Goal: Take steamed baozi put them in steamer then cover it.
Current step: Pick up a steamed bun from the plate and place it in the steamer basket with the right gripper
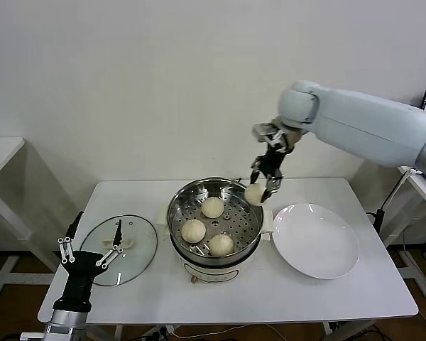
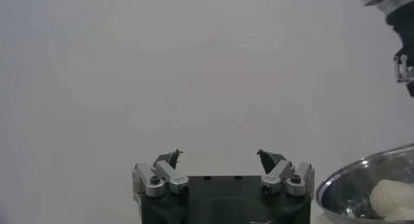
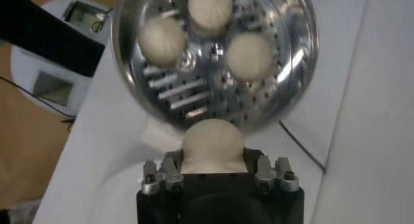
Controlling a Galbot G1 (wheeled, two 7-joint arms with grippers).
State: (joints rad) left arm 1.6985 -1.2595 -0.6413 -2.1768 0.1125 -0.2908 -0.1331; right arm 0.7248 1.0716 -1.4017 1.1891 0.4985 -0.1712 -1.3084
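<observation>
Three steamed baozi (image 1: 212, 207) (image 3: 250, 56) lie on the perforated tray inside the shiny steamer (image 1: 177, 206) at the table's middle. A fourth steamed baozi (image 1: 255, 193) (image 3: 212, 144) hangs just above the steamer's right rim (image 3: 304, 44), and my right gripper (image 1: 264, 186) (image 3: 212, 160) is shut on it. The glass cover (image 1: 118, 250) lies flat on the table, left of the steamer. My left gripper (image 1: 85, 256) (image 2: 220, 155) waits open and empty at the table's front left corner, beside the cover.
An empty white plate (image 1: 316, 241) sits right of the steamer. The left wrist view catches the steamer's rim (image 2: 362, 170) with a bun (image 2: 394, 196) inside, and the right gripper (image 2: 404, 57) farther off. A white wall stands behind the table.
</observation>
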